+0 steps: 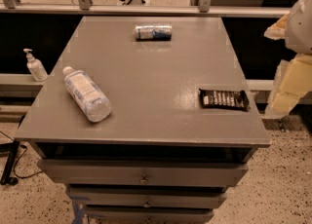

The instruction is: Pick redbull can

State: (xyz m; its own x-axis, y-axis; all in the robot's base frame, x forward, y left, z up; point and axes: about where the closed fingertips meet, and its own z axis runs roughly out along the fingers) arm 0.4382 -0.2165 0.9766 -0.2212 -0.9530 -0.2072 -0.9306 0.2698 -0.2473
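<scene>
While the redbull can point(153, 32) is lying on its side near the far edge of the grey cabinet top point(156, 72), approx mid-width w/ its long axis running left-right, the gripper point(292, 77) is hanging out past the cabinet's right edge, well apart from the can. It's showing only as pale cream shapes, but it's spread wide open.

A clear plastic bottle point(87, 94) w/ a white cap is lying on its side by the cabinet top's left edge, cap pointing far-left. A flat black wrapper point(224, 99) is lying near the right edge, toward the front. Can, bottle & wrapper are all sitting well apart.

Drawers point(144, 173) are showing below the top at the cabinet's front. A small pump bottle point(35, 66) is standing upright on a ledge point(14, 79) just left of the cabinet.
</scene>
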